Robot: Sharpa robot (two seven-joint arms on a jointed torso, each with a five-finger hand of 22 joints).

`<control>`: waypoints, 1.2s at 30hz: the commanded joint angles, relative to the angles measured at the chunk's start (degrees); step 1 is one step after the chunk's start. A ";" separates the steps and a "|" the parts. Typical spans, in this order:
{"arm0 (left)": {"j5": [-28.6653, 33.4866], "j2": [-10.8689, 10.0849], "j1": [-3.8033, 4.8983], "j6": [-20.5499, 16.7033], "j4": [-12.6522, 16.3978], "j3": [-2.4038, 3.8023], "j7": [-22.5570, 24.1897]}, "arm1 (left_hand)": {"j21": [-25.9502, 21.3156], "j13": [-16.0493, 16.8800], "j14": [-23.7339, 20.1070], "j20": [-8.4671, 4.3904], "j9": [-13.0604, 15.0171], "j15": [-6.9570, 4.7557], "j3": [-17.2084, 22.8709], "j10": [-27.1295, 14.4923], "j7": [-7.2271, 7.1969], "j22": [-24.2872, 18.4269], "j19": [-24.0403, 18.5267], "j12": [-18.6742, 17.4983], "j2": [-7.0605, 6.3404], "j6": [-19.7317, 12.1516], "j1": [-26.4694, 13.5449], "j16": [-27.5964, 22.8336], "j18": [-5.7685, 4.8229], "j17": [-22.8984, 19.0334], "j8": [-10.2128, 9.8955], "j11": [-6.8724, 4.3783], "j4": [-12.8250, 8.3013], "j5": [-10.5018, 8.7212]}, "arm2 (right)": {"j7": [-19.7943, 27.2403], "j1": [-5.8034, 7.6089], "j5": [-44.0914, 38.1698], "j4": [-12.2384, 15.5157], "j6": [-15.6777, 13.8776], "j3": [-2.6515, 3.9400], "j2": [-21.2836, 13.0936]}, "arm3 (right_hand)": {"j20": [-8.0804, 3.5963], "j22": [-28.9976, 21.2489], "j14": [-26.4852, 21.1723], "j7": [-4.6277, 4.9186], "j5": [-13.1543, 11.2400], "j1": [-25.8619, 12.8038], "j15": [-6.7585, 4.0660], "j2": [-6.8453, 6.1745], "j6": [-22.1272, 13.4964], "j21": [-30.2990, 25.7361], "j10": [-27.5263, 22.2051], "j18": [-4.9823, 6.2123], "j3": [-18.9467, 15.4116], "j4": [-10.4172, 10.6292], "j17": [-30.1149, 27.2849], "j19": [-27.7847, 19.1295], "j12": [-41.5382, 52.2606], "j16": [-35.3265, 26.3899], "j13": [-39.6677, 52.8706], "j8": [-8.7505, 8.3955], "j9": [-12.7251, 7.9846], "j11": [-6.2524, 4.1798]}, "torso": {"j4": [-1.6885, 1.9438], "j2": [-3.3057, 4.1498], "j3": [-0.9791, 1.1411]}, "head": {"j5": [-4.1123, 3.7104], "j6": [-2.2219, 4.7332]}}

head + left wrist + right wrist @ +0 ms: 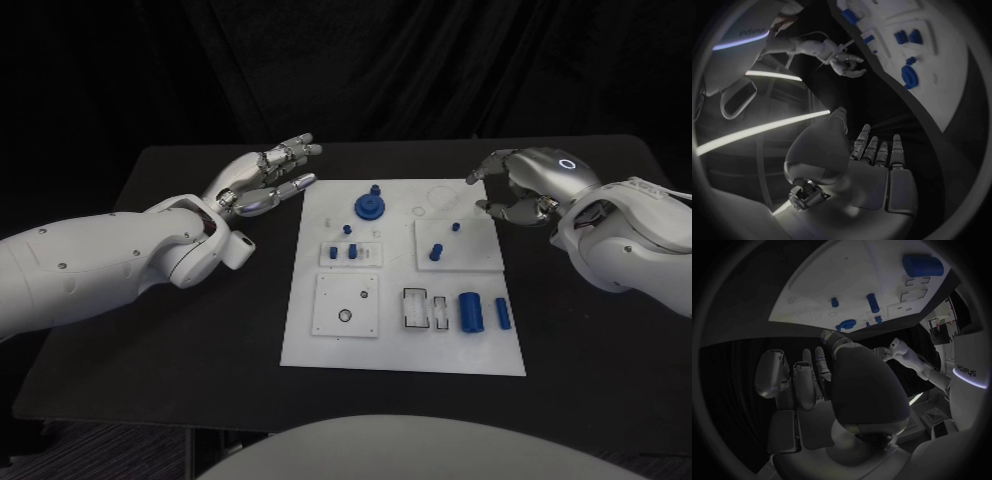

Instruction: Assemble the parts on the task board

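The white task board [433, 345] lies in the middle of the black table. On it are blue parts: a round stepped piece [371, 207] near the far edge, small pegs [343, 252] left of centre, and two cylinders [470, 310] on the near right. My left hand [274, 170] hovers off the board's far left corner with its fingers stretched out and apart, holding nothing; the left wrist view shows its bare palm [873, 165]. My right hand [512, 187] hangs over the board's far right corner, fingers loosely bent and apart, holding nothing [811, 385].
Two raised white plates [348, 304] with holes and slots sit on the board, one on the near left and one on the right [450, 245]. Bare black table [173, 340] runs round the board on all sides, and a dark curtain hangs behind.
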 commanded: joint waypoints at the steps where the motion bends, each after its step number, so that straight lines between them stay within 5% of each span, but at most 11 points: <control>1: 19.24 -1.14 -0.24 10.18 2.78 0.05 6.06 | -0.11 -0.89 -0.18 1.19 -1.15 0.27 -1.73 -0.37 0.33 -0.78 -0.13 0.06 1.51 -1.12 0.91 -0.20 0.99 -0.18 -0.23 0.56 0.00 0.93 | -2.79 -0.68 -6.82 0.27 3.27 0.03 -0.29 | -0.15 11.21 4.24 -0.64 1.96 -0.07 -0.08 -0.08 1.47 5.10 0.67 -1.10 -3.65 0.58 11.66 2.91 -0.27 3.10 -2.27 0.57 0.28 -0.12 | 0.14 0.08 -0.15 | -1.03 -0.01; 4: 21.74 -2.35 -0.35 11.75 4.97 0.05 5.93 | 0.01 -1.46 0.18 2.22 -1.78 0.61 -3.38 -0.14 0.48 -0.91 0.25 0.94 2.24 -0.68 2.74 -0.06 1.79 -0.04 -0.15 0.81 -0.05 2.27 | -2.90 -1.07 -7.95 0.40 3.26 0.02 -0.45 | -0.33 11.87 4.71 -0.93 5.88 0.41 -0.25 -0.16 2.16 7.54 1.95 -1.60 -5.00 0.94 12.43 4.16 -0.05 4.15 -3.84 0.61 0.42 -0.27 | 0.88 0.15 -0.47 | -2.05 -0.01; 6: 22.96 -3.24 -0.39 12.50 6.45 0.06 5.81 | 0.02 -2.04 0.19 3.26 -2.32 1.09 -4.76 -0.20 0.64 -1.31 0.31 1.43 2.98 -0.54 3.77 -0.07 2.18 -0.04 -0.15 1.15 -0.06 2.88 | -3.13 -1.25 -8.50 0.45 4.11 0.02 -0.42 | -0.43 12.23 4.82 -1.36 8.10 0.50 -0.30 -0.39 2.12 8.89 2.93 -1.88 -5.57 1.24 12.58 4.80 0.29 4.38 -4.76 0.39 0.46 -0.37 | 1.79 0.47 -1.13 | -3.31 -0.01; 15: 24.17 -4.67 -0.42 12.60 10.02 0.06 5.78 | 0.12 -2.58 0.41 4.19 -2.70 1.11 -6.07 0.04 1.38 -1.60 0.45 2.83 4.54 0.64 5.25 0.01 3.01 0.04 0.04 2.12 -0.05 4.01 | -4.17 -1.78 -9.06 1.91 6.45 0.02 -0.86 | -0.50 12.47 4.53 -1.49 8.57 -0.05 -0.38 -0.62 2.17 9.82 4.75 -2.07 -6.29 2.01 11.85 5.21 1.67 3.60 -5.19 0.33 0.74 -0.56 | 2.67 1.47 -2.16 | -5.09 -0.01; 20: 24.31 -4.86 -0.42 13.11 10.71 0.06 5.37 | 0.35 -2.94 0.96 5.43 -3.23 2.20 -7.12 -0.02 1.80 -1.49 0.87 3.85 5.11 0.76 7.71 0.19 3.20 0.20 0.00 2.80 -0.25 5.40 | -4.36 -1.86 -9.12 2.00 6.75 0.02 -0.66 | -0.55 12.68 4.53 -1.51 8.27 -0.10 -0.42 -0.55 1.67 10.55 5.56 -2.23 -6.37 2.20 11.73 5.56 2.60 3.52 -5.01 0.11 0.89 -0.67 | 3.25 2.03 -2.83 | -5.86 -0.01; 23: 24.35 -4.83 -0.42 13.22 10.87 0.06 5.21 | 0.43 -2.93 1.11 5.60 -3.29 2.24 -7.28 0.00 1.88 -1.44 1.02 4.18 5.21 1.03 8.39 0.24 3.24 0.24 0.05 2.95 -0.26 5.91 | -4.29 -1.88 -9.14 1.66 7.06 0.02 -0.34 | -0.61 12.89 4.60 -2.66 8.48 0.05 -0.51 -0.22 1.05 11.29 6.93 -2.38 -6.04 2.31 11.73 5.90 3.95 3.59 -4.75 0.07 1.22 -0.92 | 3.29 2.25 -3.24 | -5.74 -0.01; 24: 24.36 -4.81 -0.42 13.27 10.87 0.06 5.15 | 0.45 -2.89 1.12 5.65 -3.21 2.08 -7.43 0.11 2.11 -1.52 1.05 4.61 5.26 1.82 8.92 0.24 3.29 0.24 0.19 3.27 -0.29 6.26 | -4.29 -1.89 -9.14 1.51 7.24 0.02 -0.20 | -0.68 12.95 4.60 -3.10 8.53 0.00 -0.64 -0.17 1.02 11.50 7.56 -2.43 -5.91 2.38 11.69 6.00 4.30 3.57 -4.74 0.10 1.34 -1.06 | 3.55 2.37 -3.45 | -5.94 -0.01; 26: 24.37 -4.74 -0.42 13.43 10.86 0.06 5.03 | 0.47 -2.85 1.19 5.73 -3.11 2.10 -7.60 0.25 2.46 -1.62 1.08 5.15 5.27 2.75 9.70 0.26 3.34 0.26 0.38 3.74 -0.39 6.66 | -4.34 -1.91 -9.14 1.24 7.72 0.02 0.05 | -0.74 12.95 4.59 -3.14 8.59 -0.06 -0.71 -0.11 1.21 11.54 7.93 -2.43 -5.79 2.45 11.61 6.01 4.50 3.50 -4.75 0.24 1.47 -1.15 | 3.72 2.54 -3.61 | -6.17 -0.01; 36: 24.38 -4.56 -0.42 14.15 10.95 0.06 4.42 | 0.67 -2.81 1.78 6.34 -3.25 2.68 -7.78 0.33 2.77 -1.34 1.46 5.94 5.30 2.94 11.44 0.47 3.34 0.42 0.44 4.34 -0.66 7.69 | -4.57 -2.24 -9.15 1.07 8.69 0.02 0.24 | -0.91 13.16 4.63 -2.44 9.09 -0.29 -0.83 -0.18 2.32 12.26 8.90 -2.59 -5.28 2.66 11.47 6.37 5.14 3.43 -4.74 0.88 2.17 -1.40 | 3.87 2.67 -3.59 | -6.65 -0.01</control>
